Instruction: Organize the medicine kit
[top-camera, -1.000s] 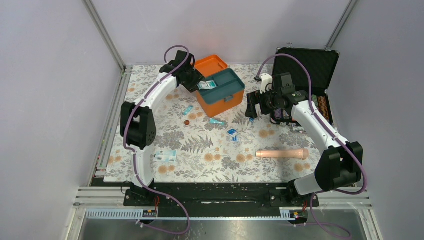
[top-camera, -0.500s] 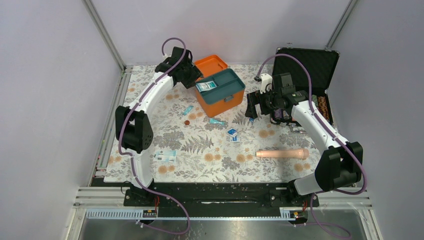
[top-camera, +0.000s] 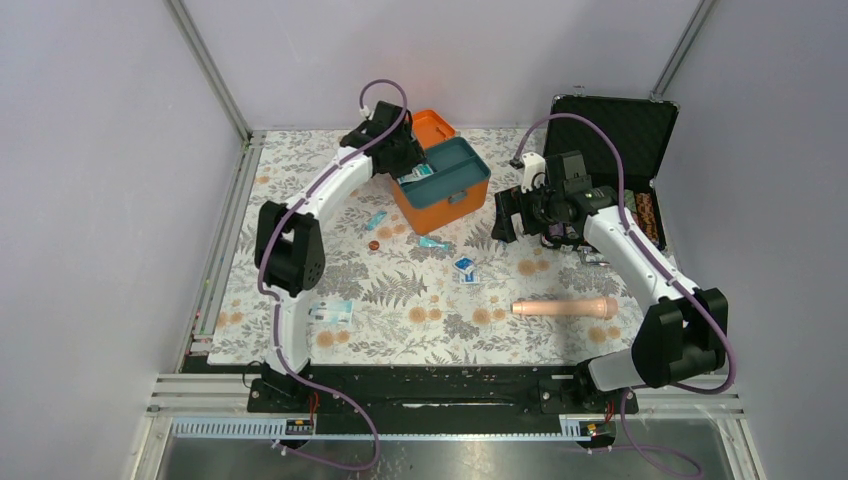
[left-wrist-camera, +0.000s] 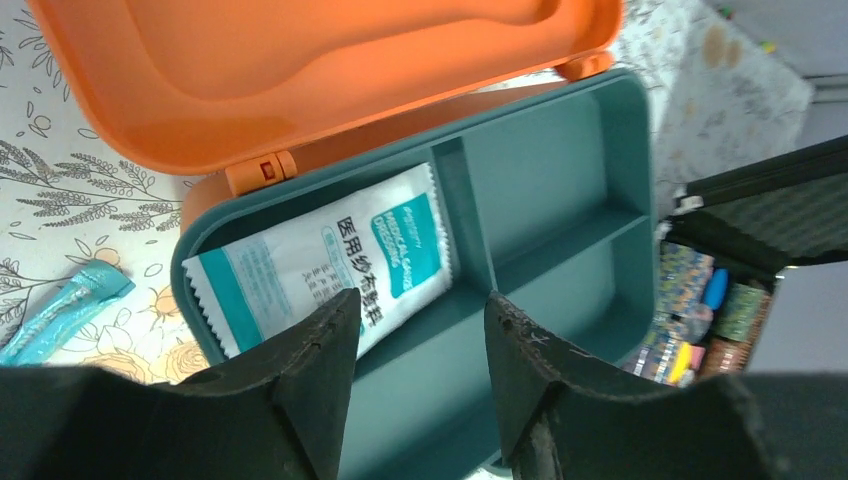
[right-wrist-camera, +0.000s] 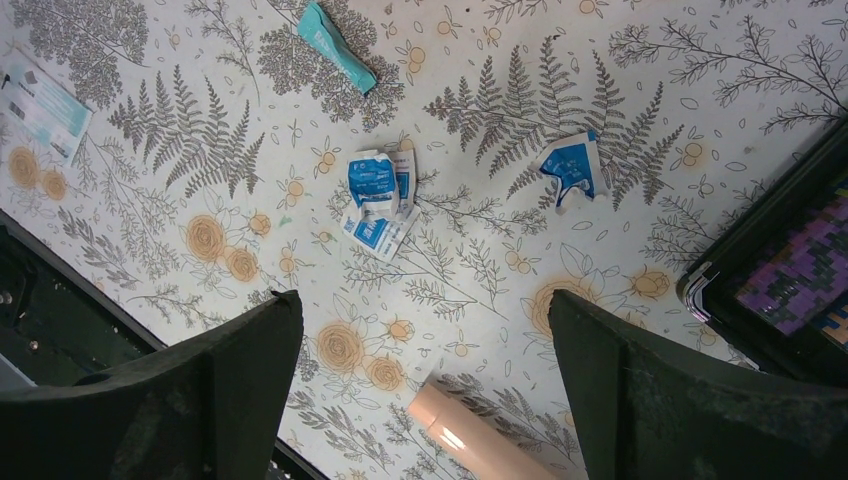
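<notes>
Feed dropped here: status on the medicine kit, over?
Left gripper open over teal tray, empty. Right gripper open, empty. One packet in tray; loose packets on mat.

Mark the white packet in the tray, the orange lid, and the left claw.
white packet (left-wrist-camera: 330, 262), left wrist view, its printed middle.
orange lid (left-wrist-camera: 300, 70), left wrist view, inner face.
left claw (left-wrist-camera: 418, 310), left wrist view, midway between fingertips.

Packet (left-wrist-camera: 330, 265) in teal tray (left-wrist-camera: 560, 200): "医用纱布"; smaller print unreadable.
</notes>
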